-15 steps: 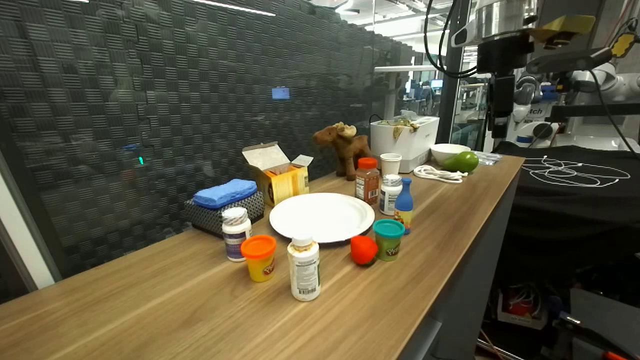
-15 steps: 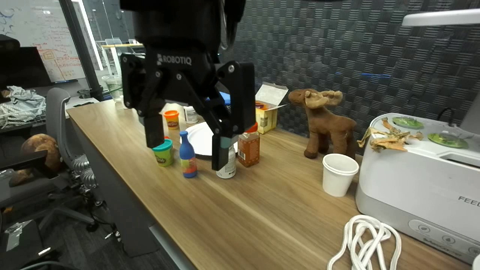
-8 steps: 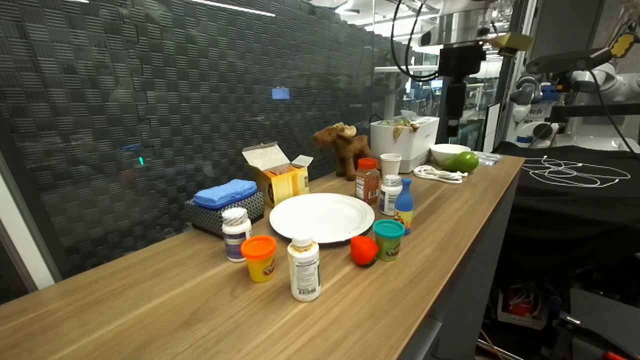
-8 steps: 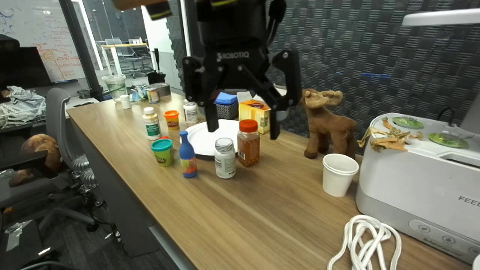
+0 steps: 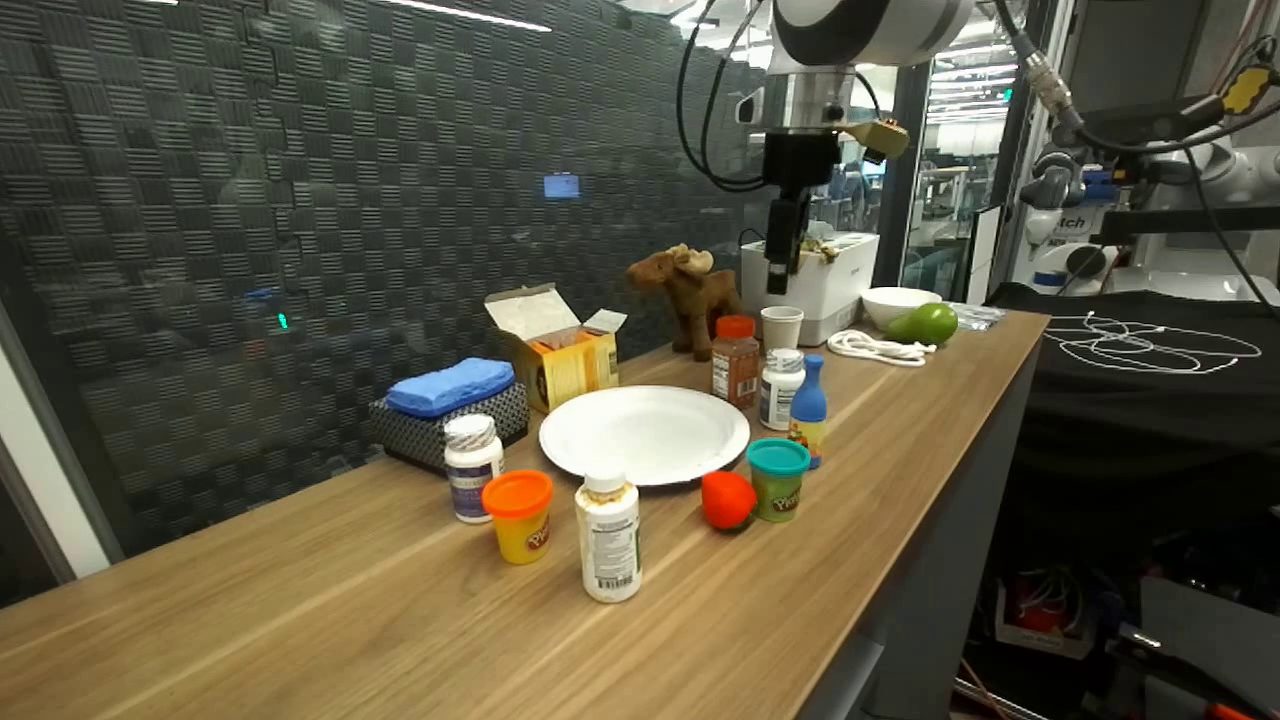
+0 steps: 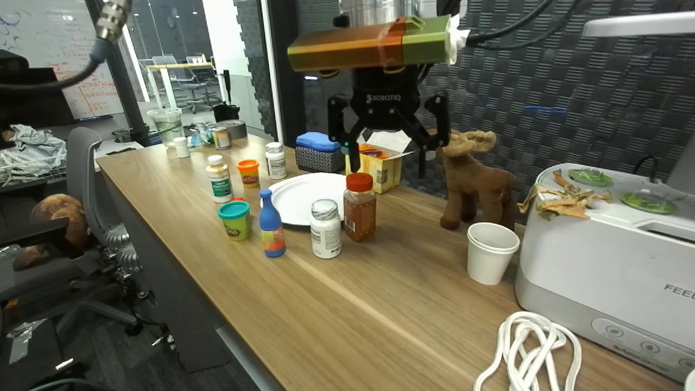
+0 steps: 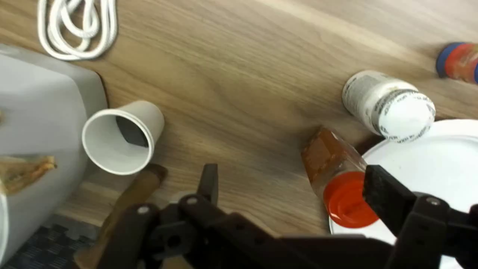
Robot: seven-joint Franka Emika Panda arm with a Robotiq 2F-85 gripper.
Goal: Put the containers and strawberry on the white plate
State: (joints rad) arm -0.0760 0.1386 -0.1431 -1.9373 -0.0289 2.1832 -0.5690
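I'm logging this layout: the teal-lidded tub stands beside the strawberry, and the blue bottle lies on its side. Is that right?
Not quite: the blue bottle stands upright, as both exterior views show. The teal-lidded tub does stand beside the strawberry.

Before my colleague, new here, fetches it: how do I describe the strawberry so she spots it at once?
On the table, find the round white plate. At its lower right in an exterior view, the strawberry sits beside the teal-lidded tub. Unlike that tub, it is rounded, lidless and bright red.
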